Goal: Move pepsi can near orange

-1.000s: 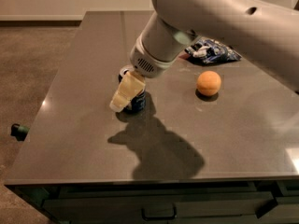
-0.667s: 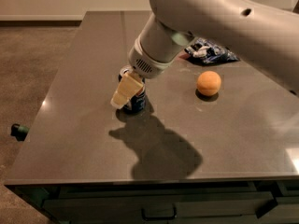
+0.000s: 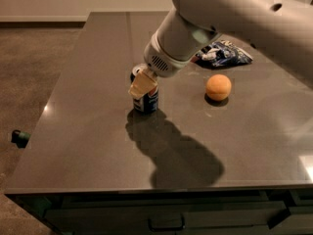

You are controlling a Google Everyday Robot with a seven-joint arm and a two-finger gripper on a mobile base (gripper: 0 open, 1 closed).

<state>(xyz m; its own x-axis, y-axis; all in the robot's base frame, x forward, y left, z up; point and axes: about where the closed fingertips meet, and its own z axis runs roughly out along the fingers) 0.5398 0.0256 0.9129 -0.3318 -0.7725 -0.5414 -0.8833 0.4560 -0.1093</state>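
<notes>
The pepsi can (image 3: pixel 147 102), dark blue with a silver top, stands upright left of the table's middle. My gripper (image 3: pixel 143 85) comes down on it from the upper right. A cream finger (image 3: pixel 142 86) covers the can's upper front, and the gripper is closing on the can. The can's base is at the tabletop or just above it; I cannot tell which. The orange (image 3: pixel 218 87) lies on the table to the right of the can, clearly apart from it. The white arm (image 3: pixel 234 18) fills the upper right.
A blue-and-white foil snack bag (image 3: pixel 224 53) lies behind the orange, partly hidden by the arm. The dark grey table (image 3: pixel 88 146) has its left and front edges close by. Drawers (image 3: pixel 166 222) show below the front edge. A small dark object (image 3: pixel 19 138) sits on the floor at left.
The gripper and the can have moved together a little to the right, toward the orange. The orange and the bag have not moved.
</notes>
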